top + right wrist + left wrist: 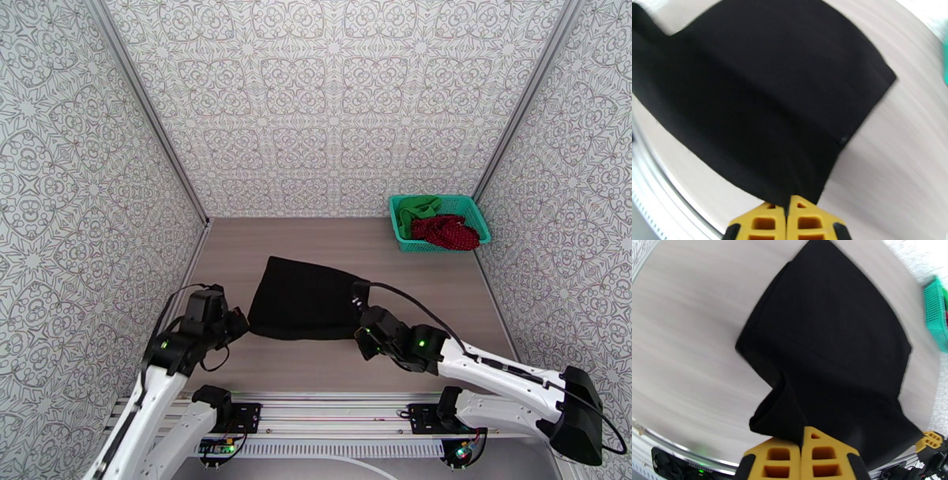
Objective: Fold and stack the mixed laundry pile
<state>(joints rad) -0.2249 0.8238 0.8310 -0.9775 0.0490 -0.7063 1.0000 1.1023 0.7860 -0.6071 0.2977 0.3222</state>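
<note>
Black garment (pixel 304 300): spread on the table (pixel 316 237), central and toward the near edge, mostly flat, wider along the near hem.

Left pincer (pixel 802 437): yellow fingers pressed together on the near left corner. The cloth is bunched there and raised in a small fold.

Right pincer (pixel 787 205): fingers likewise clamped on the near right corner. The cloth runs away from it smooth, with one crease line across.

Handling (judgement): light and limp, with no stiffness of its own. It will sag between the two holds and drape wherever it is let go. It looks doubled over, so a pinch at the edge must catch every layer or one may slip free. Not fragile. The corners are the best holds, as taken now. Raising both evenly should keep the hem straight for a fold toward the far edge.

Far right of table: teal basket (pixel 439 246), well apart from the black cloth. Inside it are the green garment (pixel 417 209) at left and the dark red garment (pixel 449 231) at right, touching and both crumpled. Judged: these two are not yet folded, and no stack has been started.
</note>
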